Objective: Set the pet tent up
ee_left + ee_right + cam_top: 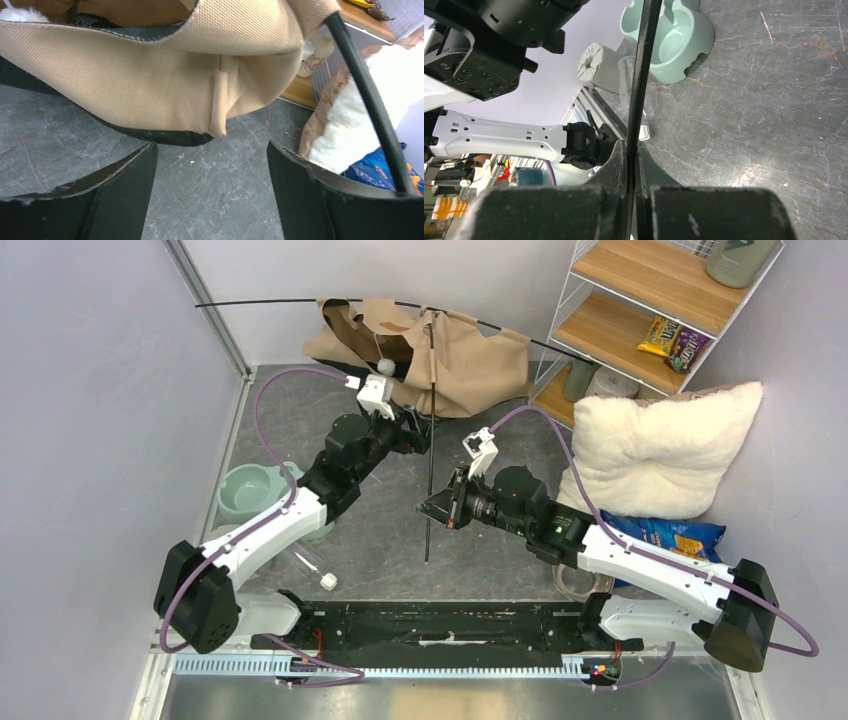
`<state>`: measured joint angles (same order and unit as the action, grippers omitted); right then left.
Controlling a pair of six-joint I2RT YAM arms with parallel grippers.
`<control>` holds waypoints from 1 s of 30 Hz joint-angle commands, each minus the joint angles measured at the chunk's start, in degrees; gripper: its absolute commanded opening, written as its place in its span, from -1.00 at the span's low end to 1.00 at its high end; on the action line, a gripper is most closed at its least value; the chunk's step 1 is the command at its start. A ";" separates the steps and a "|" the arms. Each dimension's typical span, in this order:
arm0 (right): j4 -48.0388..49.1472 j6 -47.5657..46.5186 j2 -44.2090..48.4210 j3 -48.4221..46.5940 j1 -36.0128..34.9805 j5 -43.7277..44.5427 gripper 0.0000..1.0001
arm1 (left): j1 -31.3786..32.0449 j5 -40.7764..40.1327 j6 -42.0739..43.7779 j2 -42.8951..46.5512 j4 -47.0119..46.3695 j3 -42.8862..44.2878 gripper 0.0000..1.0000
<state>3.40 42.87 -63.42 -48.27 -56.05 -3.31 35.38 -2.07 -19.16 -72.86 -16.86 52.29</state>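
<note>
The pet tent (440, 360) lies slumped in a tan heap on the grey bench (380, 530), just beyond the left fingers (418, 432). In the left wrist view its black-edged fabric (150, 75) hangs right in front of their tips. The left fingers stand spread wide and hold nothing, with bare bench showing between them.

The right fingers (630, 155) are pinched tight on a straight black pole (429, 475). It runs from the tent, close past the left fingers, through the right fingers' grip and on toward the arm bases. In the left wrist view this pole (370, 100) appears to meet the right-hand one of the left fingers, though actual contact is hard to tell.

A second, curved pole (280, 301) arches over the tent, beyond both pairs of fingers. A fluffy white pillow (660, 445) leans well to the right of the right fingers. A pale green bowl (245, 490) sits off to the left of the left fingers.
</note>
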 commanded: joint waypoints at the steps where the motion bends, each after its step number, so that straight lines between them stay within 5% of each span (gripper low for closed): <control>1: 4.09 -0.17 -0.39 -2.79 0.41 1.29 -1.00 | -0.13 -2.83 1.43 -3.00 -6.38 3.06 0.62; 16: 5.82 1.16 -0.74 -1.65 0.44 0.50 -1.00 | -0.13 -4.80 -0.10 -7.26 -13.34 4.16 -0.16; 19: 5.85 1.25 -0.74 -1.65 0.42 0.51 -1.00 | -0.11 -4.06 0.01 -7.37 -13.42 4.31 -0.16; 25: 5.86 1.25 -0.66 -1.56 0.41 0.59 -1.00 | -0.13 -3.99 0.15 -6.18 -13.99 2.62 0.33; 30: 6.00 1.34 -0.75 -1.39 0.42 0.59 -1.00 | -0.12 -5.25 0.36 -6.17 -14.05 2.44 0.20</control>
<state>6.24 45.06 -63.83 -48.27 -56.05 -4.78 35.35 -5.76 -19.46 -80.07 -27.46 54.11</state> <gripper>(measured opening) 0.033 0.641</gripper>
